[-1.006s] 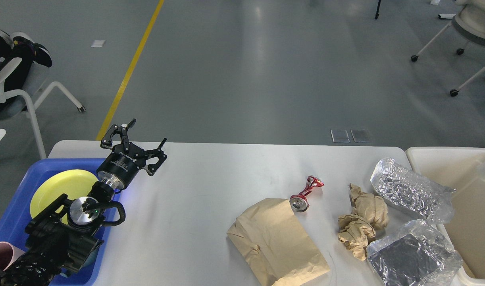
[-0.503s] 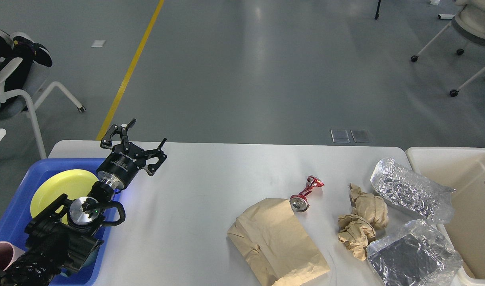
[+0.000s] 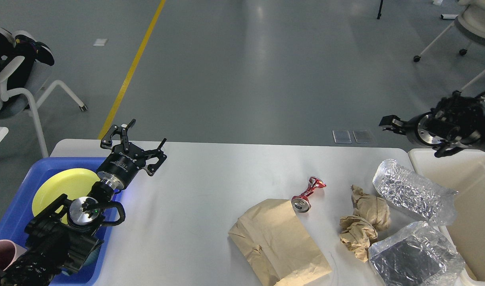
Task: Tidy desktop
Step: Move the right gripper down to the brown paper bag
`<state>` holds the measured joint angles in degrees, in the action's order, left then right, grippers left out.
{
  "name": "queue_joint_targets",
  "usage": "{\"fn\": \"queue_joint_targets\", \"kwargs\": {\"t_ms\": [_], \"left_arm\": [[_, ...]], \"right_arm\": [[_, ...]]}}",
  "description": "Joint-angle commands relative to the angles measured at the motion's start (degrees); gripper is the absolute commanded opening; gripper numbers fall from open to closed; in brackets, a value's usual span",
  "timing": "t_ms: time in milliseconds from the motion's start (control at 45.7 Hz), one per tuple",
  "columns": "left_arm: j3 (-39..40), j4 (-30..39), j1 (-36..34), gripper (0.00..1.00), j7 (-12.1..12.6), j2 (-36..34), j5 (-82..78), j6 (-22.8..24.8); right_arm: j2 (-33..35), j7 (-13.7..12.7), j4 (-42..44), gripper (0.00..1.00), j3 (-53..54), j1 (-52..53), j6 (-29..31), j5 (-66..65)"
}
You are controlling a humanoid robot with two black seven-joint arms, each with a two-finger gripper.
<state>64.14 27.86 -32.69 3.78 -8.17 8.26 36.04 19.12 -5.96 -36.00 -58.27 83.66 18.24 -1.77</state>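
The white desktop [image 3: 203, 190] carries litter on its right half: a crushed red can [image 3: 306, 194], a flat brown paper bag [image 3: 280, 242], two balls of crumpled brown paper [image 3: 364, 222] and two silver foil bags [image 3: 411, 190] [image 3: 415, 258]. My left gripper [image 3: 146, 133] is open and empty above the desk's far left, beside the blue tray. My right gripper [image 3: 386, 121] hangs in the air over the far right corner of the desk, above the foil bags. It is small and dark, so its fingers cannot be told apart.
A blue tray [image 3: 16, 206] at the left holds a yellow plate [image 3: 64, 186] and a pink cup [image 3: 0, 256]. A beige bin [image 3: 478, 210] stands against the desk's right edge. Chairs [image 3: 16, 83] stand on the floor beyond.
My right arm has come into view from the right and now reaches over the bin's far corner. My left arm has not moved.
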Motion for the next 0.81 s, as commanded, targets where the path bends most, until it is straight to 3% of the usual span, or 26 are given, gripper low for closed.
{"fn": "queue_joint_targets", "kwargs": {"t_ms": [0,109,197,481,700,787], "left_arm": [[0.02,0.0,0.0,0.96,0.0,-0.01,0.0,0.0],[-0.06,0.0,0.0,0.96,0.0,-0.01,0.0,0.0],[0.02,0.0,0.0,0.96,0.0,-0.01,0.0,0.0],[0.02,0.0,0.0,0.96,0.0,-0.01,0.0,0.0],[-0.06,0.0,0.0,0.96,0.0,-0.01,0.0,0.0],[0.02,0.0,0.0,0.96,0.0,-0.01,0.0,0.0]], "right_arm": [[-5.84,-0.19,-3.28,1.0,-1.06,8.17,13.29,0.01],[-10.41,-0.19,-4.16,1.0,-0.88,14.5,28.32,0.01],[-13.05,-0.19,-6.09,1.0,-0.79,19.51,36.42,0.1],[-13.93,-0.28,-29.46,1.0,2.19,38.94,36.76,-0.08],[-21.05,-0.46,-29.3,1.0,4.13,36.33,36.76,-0.52],[-23.68,-0.55,-28.07,1.0,4.21,31.22,30.91,-0.43]]}}
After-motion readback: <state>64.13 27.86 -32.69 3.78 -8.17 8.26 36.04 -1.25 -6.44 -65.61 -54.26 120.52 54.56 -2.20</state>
